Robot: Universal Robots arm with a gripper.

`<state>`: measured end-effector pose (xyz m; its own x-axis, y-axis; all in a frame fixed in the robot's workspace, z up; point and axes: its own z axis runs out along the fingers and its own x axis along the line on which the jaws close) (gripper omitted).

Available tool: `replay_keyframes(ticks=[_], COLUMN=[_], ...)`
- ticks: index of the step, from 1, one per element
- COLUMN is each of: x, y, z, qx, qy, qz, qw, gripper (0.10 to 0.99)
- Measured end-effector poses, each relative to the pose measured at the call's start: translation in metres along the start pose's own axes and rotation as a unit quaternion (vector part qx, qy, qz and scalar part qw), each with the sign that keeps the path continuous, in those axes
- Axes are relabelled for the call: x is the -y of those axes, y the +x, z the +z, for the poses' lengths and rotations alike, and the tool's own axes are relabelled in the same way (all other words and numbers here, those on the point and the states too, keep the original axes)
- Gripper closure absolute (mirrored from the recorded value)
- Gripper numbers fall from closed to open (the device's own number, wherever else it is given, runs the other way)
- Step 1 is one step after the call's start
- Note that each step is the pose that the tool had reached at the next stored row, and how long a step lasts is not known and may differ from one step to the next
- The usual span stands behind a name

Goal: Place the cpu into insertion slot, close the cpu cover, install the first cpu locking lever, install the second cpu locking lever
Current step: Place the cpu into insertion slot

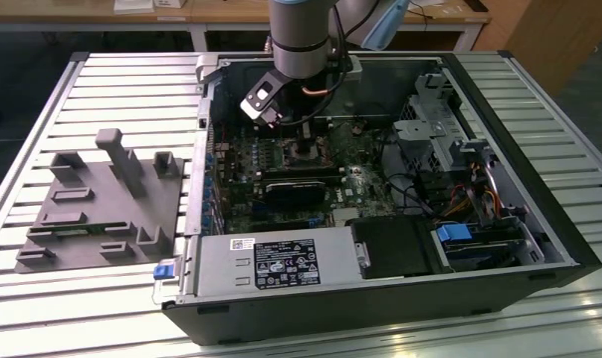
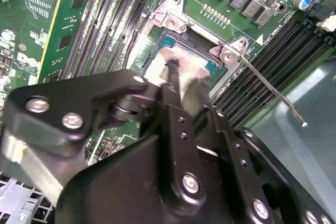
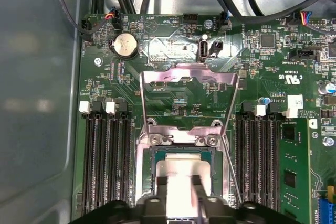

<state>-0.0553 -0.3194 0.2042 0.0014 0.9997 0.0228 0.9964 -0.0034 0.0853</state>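
Chip at the socket: the cpu [image 3: 184, 174], silvery top catching the light, lies square within the metal rim of the insertion slot [image 3: 143, 182] on the green motherboard [image 3: 273, 66]. Whether it is fully seated or a touch above the seat cannot be told.

Your gripper [image 3: 179, 184] stands directly over it. The jaws are drawn in to a narrow gap, with the fingertips [image 3: 161, 182] at the chip, and by the look of it they are just over the cpu rather than holding it. The gripper points straight down over the chip in the socket. In the second wrist view a dark fingertip [image 2: 173, 69] shows over the cpu [image 2: 165, 56] inside the rim.

The cpu cover [image 3: 173, 74] is swung up and back from the socket, its square window framing bare board, so the way into the slot is open. A locking lever [image 2: 273, 94] juts free beside the socket, unlatched, out over the long black memory slots [image 2: 283, 35].

In the exterior view your arm [image 1: 301, 37] reaches down into the open computer case [image 1: 380, 313], which lies on a slatted table [image 1: 131, 82]. A grey fixture block [image 1: 92, 201] sits well apart, on the exterior view's left.
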Motion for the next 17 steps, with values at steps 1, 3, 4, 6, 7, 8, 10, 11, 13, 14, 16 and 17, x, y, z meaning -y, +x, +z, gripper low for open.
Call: replay_keyframes(ticks=[1,3,4,6,7,8,10,11,13,14,16,17], x=[0.0000,0.0000,0.0000,0.0000,0.0000,0.0000,0.0000,0.0000,0.0000,0.0000,-0.0003,-0.0004], y=[0.0000,0.0000,0.0000,0.0000,0.0000,0.0002,0.0002,0.0001,0.0001,0.0001,0.0001,0.0002], z=[0.0000,0.0000,0.0000,0.0000,0.0000,0.0000,0.0000,0.0000,-0.0001,-0.0001,0.0000,0.0000], qx=[0.0001,0.0004,0.0005,0.0007,0.0008,0.0016,0.0075,0.0092,0.0095,0.0096,0.0098,0.0101], qy=[0.0000,0.0000,0.0000,0.0000,0.0000,0.0000,-0.0001,0.0000,0.0000,0.0000,0.0000,-0.0001], qz=[0.000,0.000,0.000,0.000,0.000,0.000,-0.001,-0.001,-0.001,-0.001,0.001,0.005], qw=[1.0000,1.0000,1.0000,1.0000,1.0000,1.0000,1.0000,1.0000,1.0000,1.0000,1.0000,0.9999], gripper=[0.847,0.910,0.965,0.980,0.980,0.980,0.980,0.980,0.980,0.980,0.980,0.980])
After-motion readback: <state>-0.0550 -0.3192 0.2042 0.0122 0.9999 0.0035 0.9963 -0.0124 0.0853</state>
